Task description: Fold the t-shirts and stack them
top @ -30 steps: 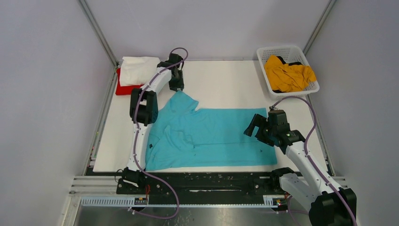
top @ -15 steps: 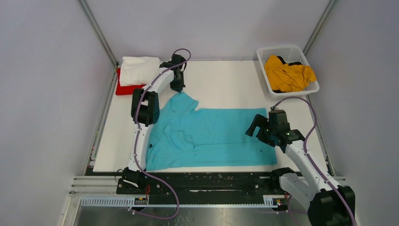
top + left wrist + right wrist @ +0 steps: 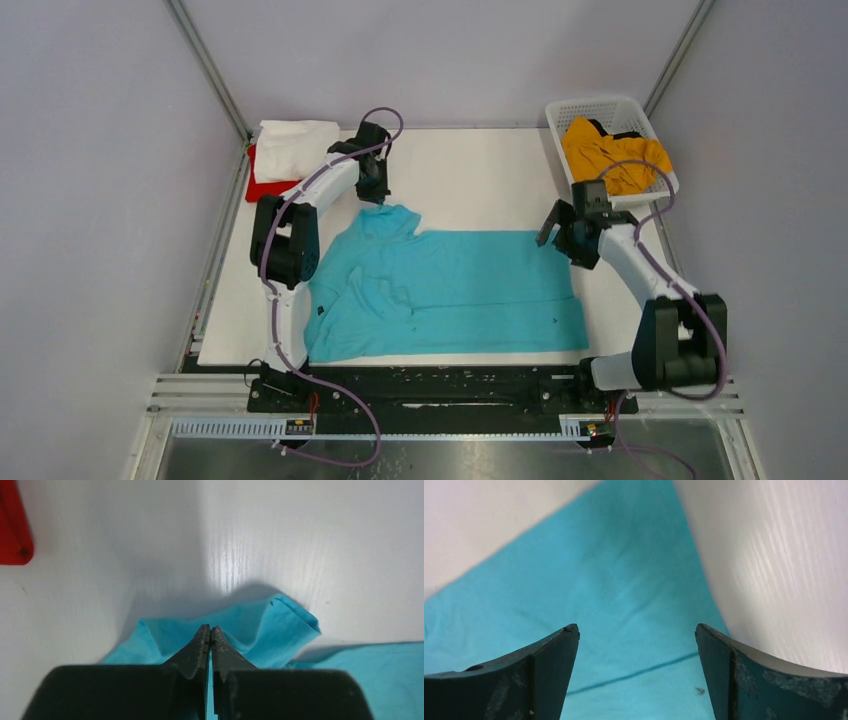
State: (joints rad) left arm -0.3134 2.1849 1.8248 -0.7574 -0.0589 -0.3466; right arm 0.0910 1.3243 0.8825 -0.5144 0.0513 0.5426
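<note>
The turquoise t-shirt [image 3: 440,295] lies spread over the near half of the white surface [image 3: 480,170]. Its long near edge runs just inside the front rim, and its left side is well clear of the left rim. Beyond its far edge a broad bare band reaches the back wall, and a narrower bare strip runs down the right.

In the far-left corner the white t-shirt [image 3: 295,148] rests on the red t-shirt [image 3: 260,188]. At the far-right corner a white lattice basket [image 3: 600,105] has the mustard t-shirt [image 3: 610,160] crumpled inside.

The left fingers [image 3: 210,642] are pressed together at the shirt's far-left sleeve, apparently nipping a raised ridge of cloth, though the tips hide the contact. The right fingers [image 3: 548,230] are spread wide above the far-right corner.

The surface shows a faint grain with a sheen. The cloth is soft, matte and lightly creased. Pale grey walls with metal posts close in three sides.
</note>
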